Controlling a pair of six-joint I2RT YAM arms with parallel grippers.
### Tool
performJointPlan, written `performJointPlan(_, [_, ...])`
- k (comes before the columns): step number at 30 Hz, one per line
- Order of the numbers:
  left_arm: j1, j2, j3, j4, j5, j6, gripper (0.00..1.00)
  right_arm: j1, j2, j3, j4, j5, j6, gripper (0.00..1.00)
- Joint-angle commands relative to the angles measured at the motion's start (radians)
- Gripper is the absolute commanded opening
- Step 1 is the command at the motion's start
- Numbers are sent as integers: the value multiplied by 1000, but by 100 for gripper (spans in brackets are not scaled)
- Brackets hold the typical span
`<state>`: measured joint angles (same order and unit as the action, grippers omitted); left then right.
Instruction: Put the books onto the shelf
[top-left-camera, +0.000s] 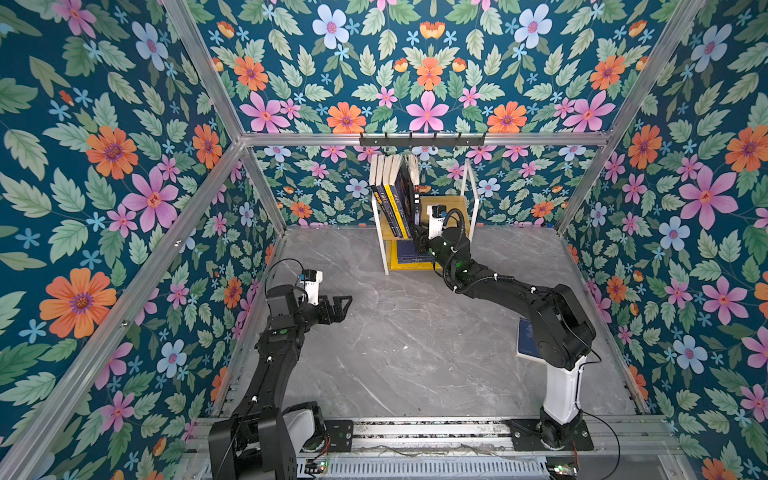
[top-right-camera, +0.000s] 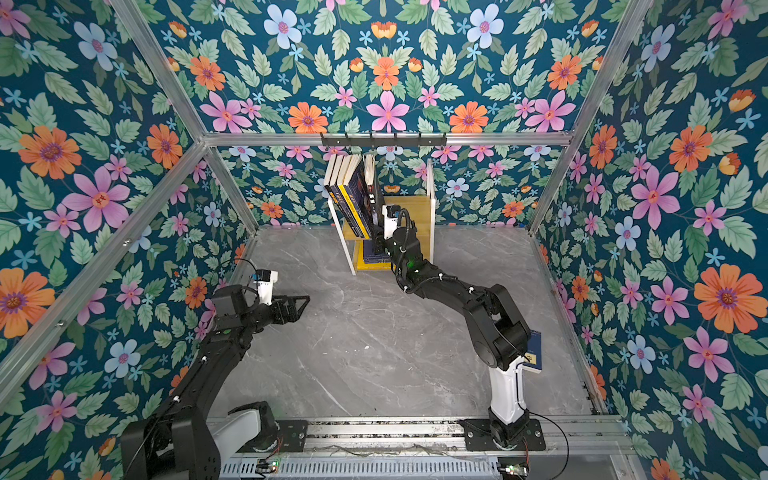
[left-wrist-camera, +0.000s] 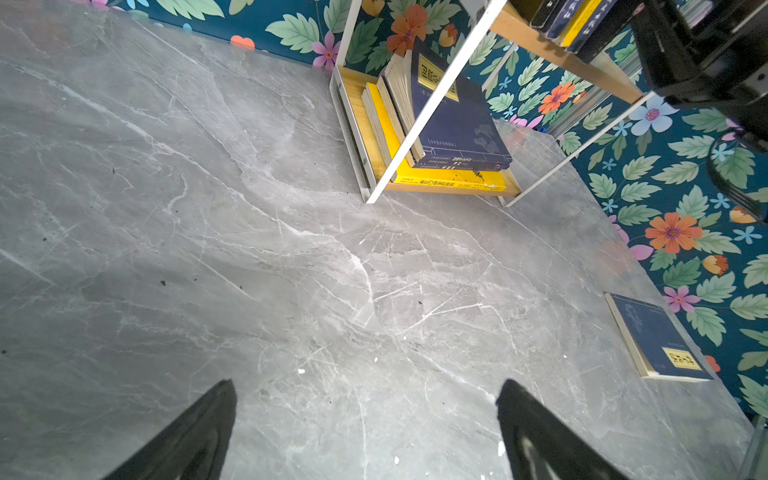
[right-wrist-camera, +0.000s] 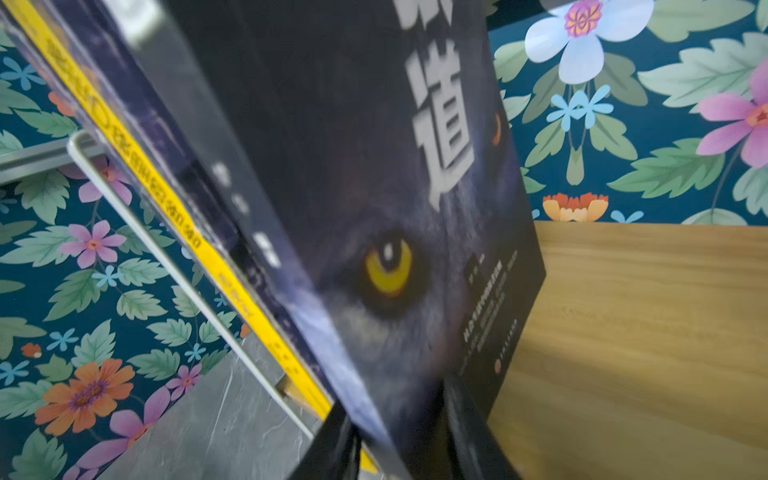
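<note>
The shelf (top-left-camera: 379, 237) stands against the back wall in both top views. Several books (top-left-camera: 390, 191) lean to the left on its upper board. My right gripper (right-wrist-camera: 395, 399) is at that row's right end. Its fingers straddle the lower corner of the black wolf-eye book (right-wrist-camera: 374, 208), and blur hides whether they press it. A navy book lies on a yellow book (left-wrist-camera: 449, 180) on the lower board. Another navy book (left-wrist-camera: 658, 336) lies flat on the table by the right wall, partly under my right arm. My left gripper (left-wrist-camera: 368, 386) hovers open and empty over the table's left side.
A black hook rail (top-left-camera: 422, 139) runs along the frame bar just above the shelf. The right half of the upper board (right-wrist-camera: 644, 311) is bare wood. Flowered walls close in the grey marble table (top-left-camera: 395, 353) on three sides.
</note>
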<state>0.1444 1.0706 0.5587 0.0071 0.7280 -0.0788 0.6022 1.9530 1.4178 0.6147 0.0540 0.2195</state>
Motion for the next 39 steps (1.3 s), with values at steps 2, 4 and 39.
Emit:
performJointPlan(2, [2,-1,-4,25,0,5,100,1,-20,-14,-17,-77,-50,36])
performJointPlan(4, [4,0,4,30,9,-6,100,-2,-27,-22,-16,-88,-54,38])
performJointPlan(39, [17,-9,4,27,1,-6,100,-105,109,509,-482,-1,-111,17])
